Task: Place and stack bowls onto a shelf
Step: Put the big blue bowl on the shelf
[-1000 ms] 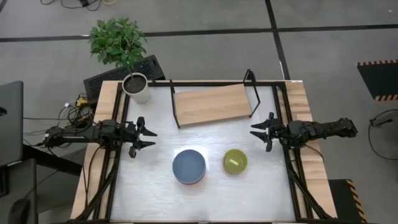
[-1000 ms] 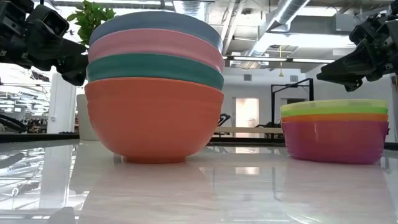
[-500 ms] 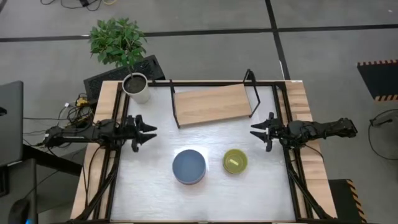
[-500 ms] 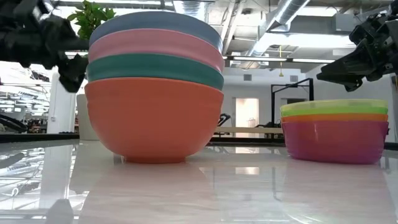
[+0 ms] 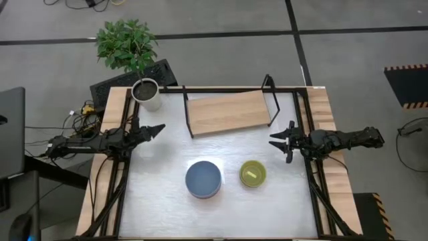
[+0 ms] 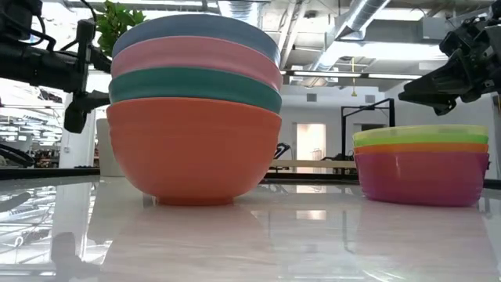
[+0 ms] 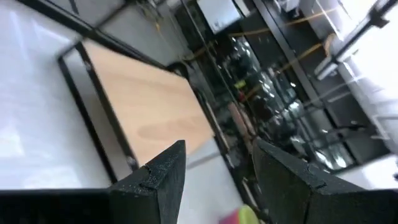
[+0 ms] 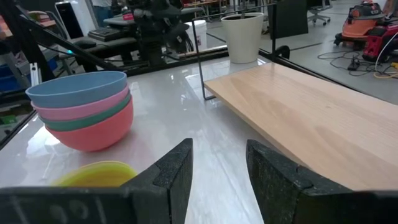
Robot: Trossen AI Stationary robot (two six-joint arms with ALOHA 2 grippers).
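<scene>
I have 2 stacks of bowls on the white table (image 5: 167, 207), both near the middle. The left stack (image 5: 202, 179) has 4 bowls, blue on top, then pink, teal and orange-red at the bottom, seen clearly in the low view (image 6: 194, 110). The right stack (image 5: 252, 173) is smaller, 3 bowls with yellow on top, then orange and purple (image 6: 421, 164). The shelf (image 5: 229, 111) sits at the far side of the table, its light-wood board bare, black end frames at both ends. A white plant pot (image 5: 146, 94) stands at the far left corner, left of the shelf. My left gripper (image 5: 155, 129) hangs over the left edge of the table, well apart from the blue-topped stack, rolled so its fingers line up from above; its wrist view shows the fingers (image 7: 165, 177) spread with a gap, holding nothing. My right gripper (image 5: 279, 140) hovers at the right edge, between shelf and yellow-topped stack, fingers spread and empty.
</scene>
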